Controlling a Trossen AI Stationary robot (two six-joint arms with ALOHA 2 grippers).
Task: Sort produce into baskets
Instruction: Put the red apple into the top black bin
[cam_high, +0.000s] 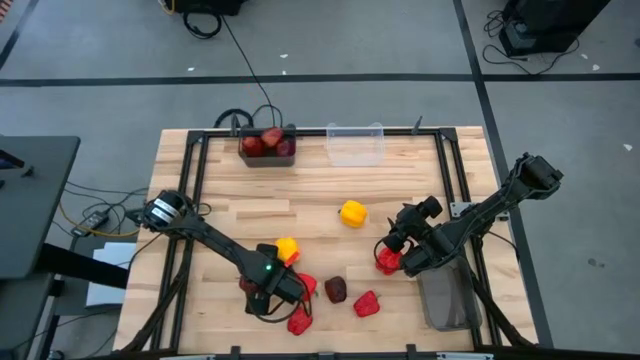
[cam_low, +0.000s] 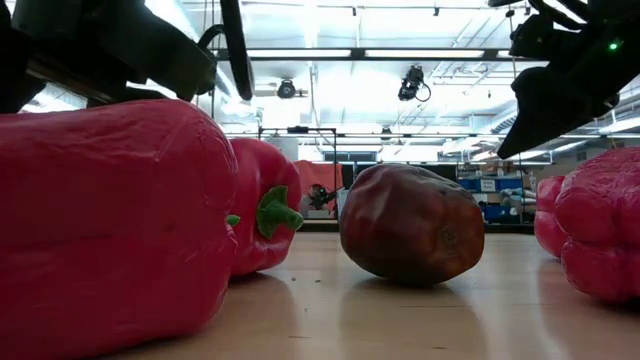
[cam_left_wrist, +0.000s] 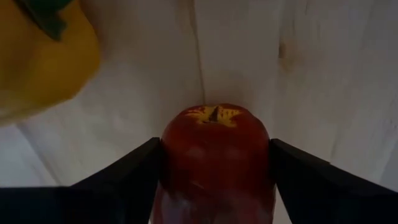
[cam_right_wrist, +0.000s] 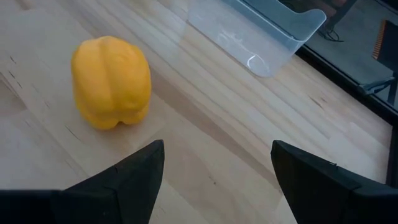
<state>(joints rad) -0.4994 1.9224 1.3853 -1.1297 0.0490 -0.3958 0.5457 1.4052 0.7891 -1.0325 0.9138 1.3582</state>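
The left gripper sits low over the near part of the tabletop, its two dark fingers flanking a dark red apple; both fingers look pressed against the fruit's sides, so the gripper is holding the apple. Just beside this gripper lies a yellow bell pepper, and red bell peppers lie close around it, one a little further off past a maroon fruit.

The right gripper hovers with its fingers spread wide and nothing between them. Ahead of it on the bare wood sits a second yellow bell pepper, and further ahead stands the clear plastic bin. A red pepper lies directly beneath this arm's wrist.

Far across from both grippers, the dark bin holds several maroon fruits, right beside the clear one. The grey mesh bin rests on the tabletop under the right arm
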